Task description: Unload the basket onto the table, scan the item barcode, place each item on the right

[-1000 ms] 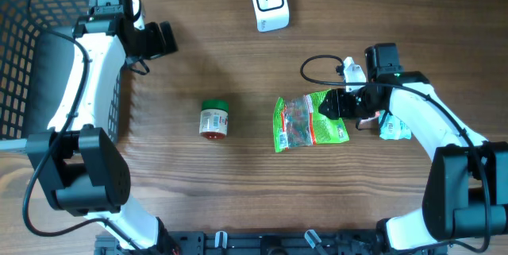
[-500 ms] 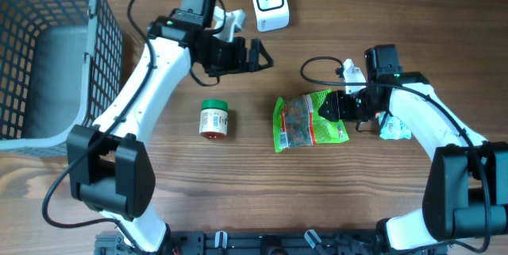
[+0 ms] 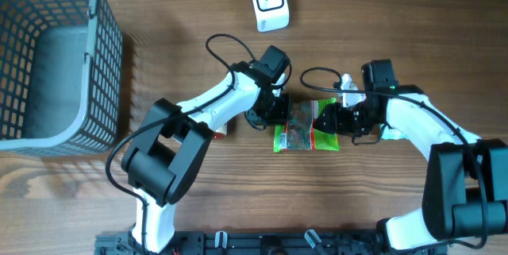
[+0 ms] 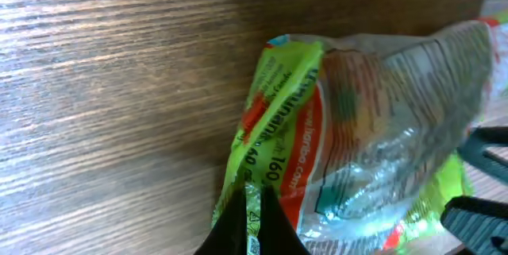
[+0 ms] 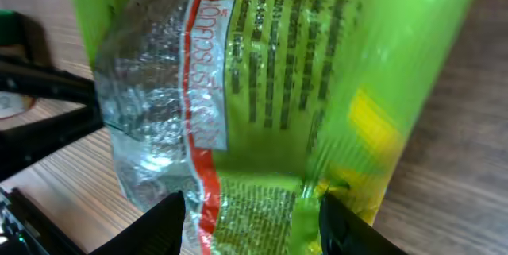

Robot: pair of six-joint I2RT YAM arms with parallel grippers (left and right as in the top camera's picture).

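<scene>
From above, the snack bag (image 3: 302,128), green with a clear crinkled middle and a red stripe, sits between the pincers, with the left pincer (image 3: 279,116) at its left edge and the right pincer (image 3: 327,118) at its right end. At the left wrist, the snack bag (image 4: 357,128) spreads up and rightward from the left pincer (image 4: 252,223), which is pinched tight on its crimped green edge. At the right wrist, dark small print and silvery film lie just ahead of the right pincer (image 5: 254,215), which is half-wide and clamps the bag's end.
</scene>
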